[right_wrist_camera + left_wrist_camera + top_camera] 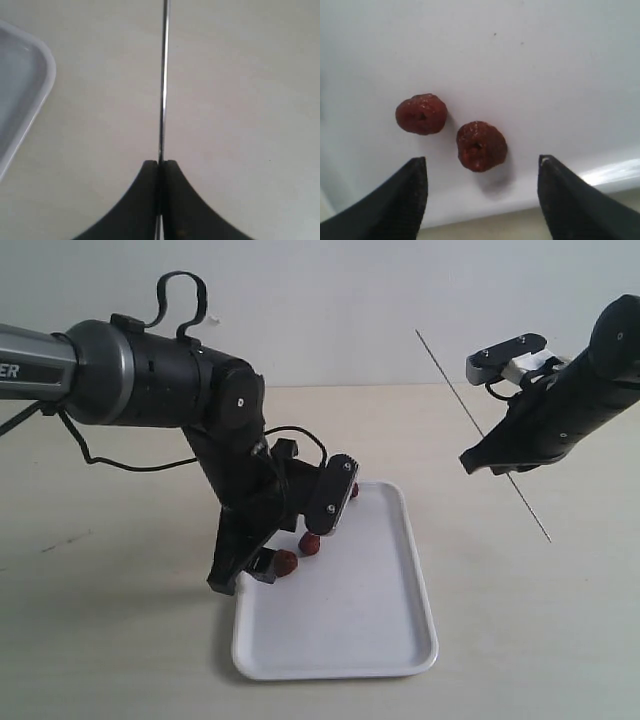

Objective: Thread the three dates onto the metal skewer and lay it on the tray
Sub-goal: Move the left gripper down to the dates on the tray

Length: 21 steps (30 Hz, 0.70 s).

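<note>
Dates lie on the white tray, gathered at its far-left part under the left arm: in the exterior view one date sits right beside the dark fingers and a second date just behind it, the two close together but apart. A third reddish lump peeks out by the wrist plate, near the tray's far rim; little of it shows. The left wrist view gives the same pair from above, both wrinkled and dark red-brown, each with a small hole in its top. The nearer date lies in line with the gap of the left gripper, just ahead of the tips; the other is off towards one finger. That pincer stands wide, its tips well clear of both fruits and gripping nothing, low over the tray floor near the rim. The right gripper hangs in the air over the beige table, off the tray's right side, its jaws pressed tight on the metal skewer. The thin rod runs straight out past the closed tips, and in the exterior view it slants from upper left to lower right, crossing behind the dark fingers. No date is on the skewer. A corner of the tray shows beside the rod in the right wrist view, well apart from it.
</note>
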Tool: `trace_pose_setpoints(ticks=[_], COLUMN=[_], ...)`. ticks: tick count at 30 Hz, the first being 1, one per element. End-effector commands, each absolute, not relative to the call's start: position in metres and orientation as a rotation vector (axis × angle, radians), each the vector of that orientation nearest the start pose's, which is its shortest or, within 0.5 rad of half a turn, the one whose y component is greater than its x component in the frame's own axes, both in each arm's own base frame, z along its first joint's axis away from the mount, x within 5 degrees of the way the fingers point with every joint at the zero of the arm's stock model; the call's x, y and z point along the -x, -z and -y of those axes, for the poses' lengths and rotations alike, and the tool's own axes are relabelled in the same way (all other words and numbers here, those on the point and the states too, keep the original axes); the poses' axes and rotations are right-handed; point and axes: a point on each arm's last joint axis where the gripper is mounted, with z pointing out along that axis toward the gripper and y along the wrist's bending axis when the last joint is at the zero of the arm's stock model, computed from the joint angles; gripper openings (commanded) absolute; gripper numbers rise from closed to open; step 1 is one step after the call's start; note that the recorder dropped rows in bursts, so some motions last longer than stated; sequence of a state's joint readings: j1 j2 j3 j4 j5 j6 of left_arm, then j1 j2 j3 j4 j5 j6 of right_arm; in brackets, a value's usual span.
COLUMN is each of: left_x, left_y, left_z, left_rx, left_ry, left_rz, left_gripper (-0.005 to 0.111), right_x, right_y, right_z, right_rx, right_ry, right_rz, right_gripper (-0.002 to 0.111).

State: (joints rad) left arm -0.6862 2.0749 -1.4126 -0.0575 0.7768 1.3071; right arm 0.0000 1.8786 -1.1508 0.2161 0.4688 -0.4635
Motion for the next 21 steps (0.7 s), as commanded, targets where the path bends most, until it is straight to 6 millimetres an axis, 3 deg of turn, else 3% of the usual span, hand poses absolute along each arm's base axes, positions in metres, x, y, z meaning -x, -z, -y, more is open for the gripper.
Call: trace_pose_setpoints(ticks=[1, 10, 21], left_x=[-0.318, -0.319, -0.321], left_y=[-0.142, -0.126, -0.125], left_z=[0.268, 0.268, 0.27], left_rx=[2.835, 2.832, 2.862], left_ry=[0.062, 0.051, 0.063], left_rz=[1.837, 1.786, 1.772], left_gripper=[0.062, 0.062, 0.062], right_x=[-0.379, -0.379, -0.381], right_y=[-0.169, -0.169, -0.17], right_z=[-0.011, -0.015, -0.014], right_rx=[0.413, 0.446, 0.437], right_ry=[-0.068, -0.118, -0.106], right_rz=[-2.616, -2.598, -2.581], right_gripper=[0.0, 0.0, 0.0])
